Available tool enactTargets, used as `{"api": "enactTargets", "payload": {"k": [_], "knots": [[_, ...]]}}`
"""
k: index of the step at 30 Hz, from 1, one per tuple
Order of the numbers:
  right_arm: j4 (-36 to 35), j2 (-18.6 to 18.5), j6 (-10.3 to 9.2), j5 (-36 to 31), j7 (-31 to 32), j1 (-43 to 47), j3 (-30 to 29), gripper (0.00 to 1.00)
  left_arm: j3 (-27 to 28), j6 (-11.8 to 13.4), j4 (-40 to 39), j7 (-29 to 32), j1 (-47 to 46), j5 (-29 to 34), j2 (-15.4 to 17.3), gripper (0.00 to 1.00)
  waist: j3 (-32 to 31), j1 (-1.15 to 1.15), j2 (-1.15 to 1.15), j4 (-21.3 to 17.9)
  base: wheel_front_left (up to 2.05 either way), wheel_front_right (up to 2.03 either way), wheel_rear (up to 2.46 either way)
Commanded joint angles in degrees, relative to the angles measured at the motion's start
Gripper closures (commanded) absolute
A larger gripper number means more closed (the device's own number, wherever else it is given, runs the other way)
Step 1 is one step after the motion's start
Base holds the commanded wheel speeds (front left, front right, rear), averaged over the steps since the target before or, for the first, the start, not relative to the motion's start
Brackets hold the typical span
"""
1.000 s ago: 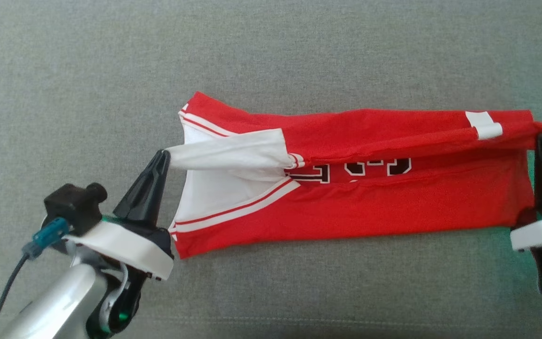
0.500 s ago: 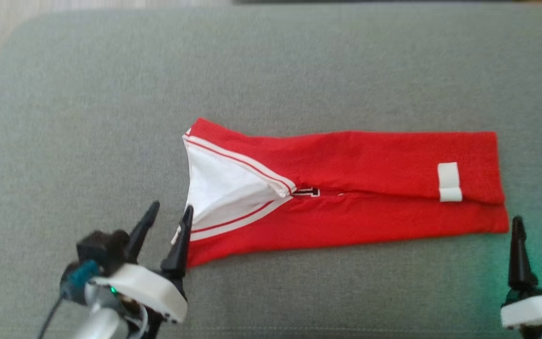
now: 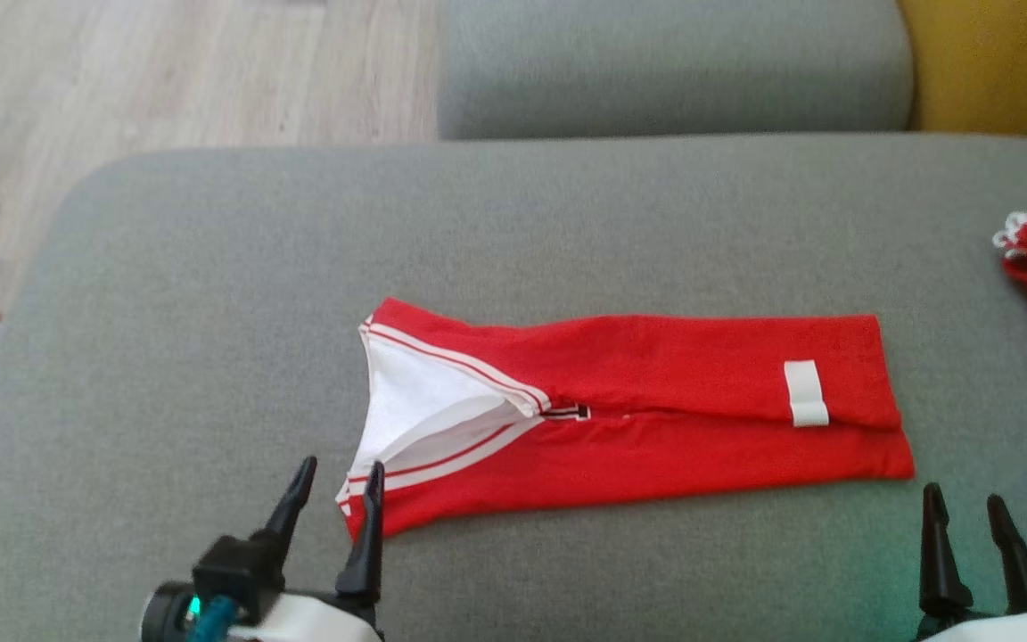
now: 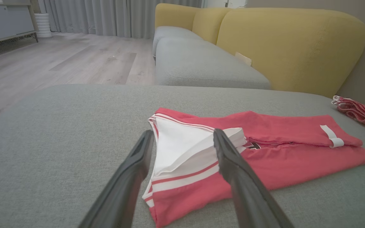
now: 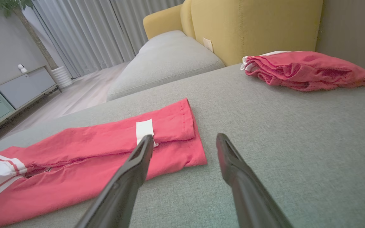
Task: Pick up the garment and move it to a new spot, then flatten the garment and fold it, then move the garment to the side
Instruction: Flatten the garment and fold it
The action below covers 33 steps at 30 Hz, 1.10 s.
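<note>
The left gripper stood wide open with nothing between its two dark fingers. Just ahead of its fingertips lay the neck end of the red jersey, folded lengthwise into a long band on the grey cushion. In the left wrist view the white inner panel with its red-and-white striped trim sat straight beyond the gap between the fingers. The right finger of this gripper reached up to the jersey's near corner. Whether it touched the cloth could not be told.

The right gripper was also spread wide and held nothing. The jersey's hem end lay just ahead of it and towards its left finger. A small white tag sat on the upper fold, a little further on from that fingertip. From hem to neck the jersey stretched away to this gripper's left, towards the other gripper.

Further ahead of the right gripper and off to its right, well apart from the jersey, a second red garment lay bunched on the same cushion. Beyond it rose a yellow sofa back.
</note>
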Motion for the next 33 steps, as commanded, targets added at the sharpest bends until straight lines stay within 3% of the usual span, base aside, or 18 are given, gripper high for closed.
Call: {"api": "enactTargets", "payload": {"k": [1,14,17,23,33], "knots": [[-1.2,-0.7,-0.05,0.1,-0.7,-1.2,1.3,0.0,2.9,-0.6,-1.1,-0.7,-1.6,1.5,-0.8,0.0,-1.8,0.0,0.0,0.5,0.0,0.0,0.0],[-0.3,1.7,-0.05,-2.7,-0.8,-1.1,1.7,0.0,9.1,-5.6,1.4,-0.7,3.4,11.1,-7.3,0.0,-6.1,0.0,0.0,1.6,0.0,0.0,0.0],[3.6,1.9,-0.05,0.0,-0.8,-2.1,3.3,0.0,9.5,-6.7,1.9,-0.7,3.8,13.1,-8.0,0.0,-6.2,0.0,0.0,2.6,0.0,0.0,0.0],[12.7,0.0,-0.05,4.3,2.1,-9.2,0.5,0.0,8.9,-7.9,1.3,-0.7,3.7,16.1,-9.2,0.0,-5.3,0.0,0.0,6.1,0.0,0.0,0.0],[26.5,-6.0,-0.05,-1.0,7.0,-20.0,-7.6,0.0,8.5,-8.8,0.9,-0.7,3.2,18.4,-10.1,0.0,-2.2,0.0,0.0,11.3,0.0,0.0,0.0]]}}
